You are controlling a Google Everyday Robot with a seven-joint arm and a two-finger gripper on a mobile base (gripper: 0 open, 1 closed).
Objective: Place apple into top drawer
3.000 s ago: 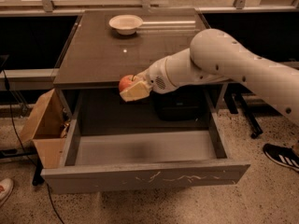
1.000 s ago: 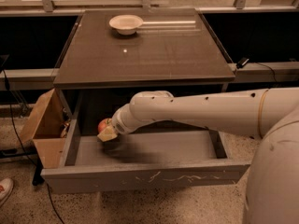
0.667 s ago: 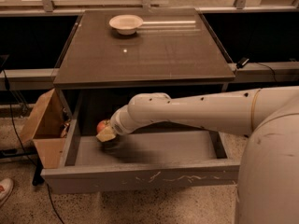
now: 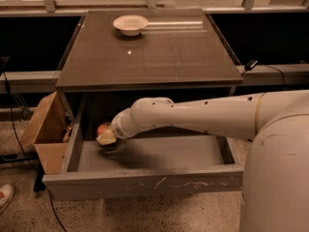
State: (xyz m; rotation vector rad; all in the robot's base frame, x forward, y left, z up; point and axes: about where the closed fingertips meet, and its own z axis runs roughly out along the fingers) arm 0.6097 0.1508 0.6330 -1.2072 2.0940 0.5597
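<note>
A dark worktop [image 4: 159, 57] fills the upper middle of the frame, with a pale shallow bowl [image 4: 130, 24] near its far edge. At the left edge a brown cardboard box [image 4: 47, 129] stands just beside the cabinet, and a shoe [image 4: 4, 196] shows at lower left. The white arm [image 4: 203, 117] reaches in from the right, across the open top drawer [image 4: 145, 185] and over its grey floor. The gripper [image 4: 104, 135] is low in the drawer's left rear part. Its pale fingers [image 4: 107, 139] are opening to release the apple [image 4: 103, 128], which is red with a yellowish patch, partly hidden, and just above the drawer floor.
</note>
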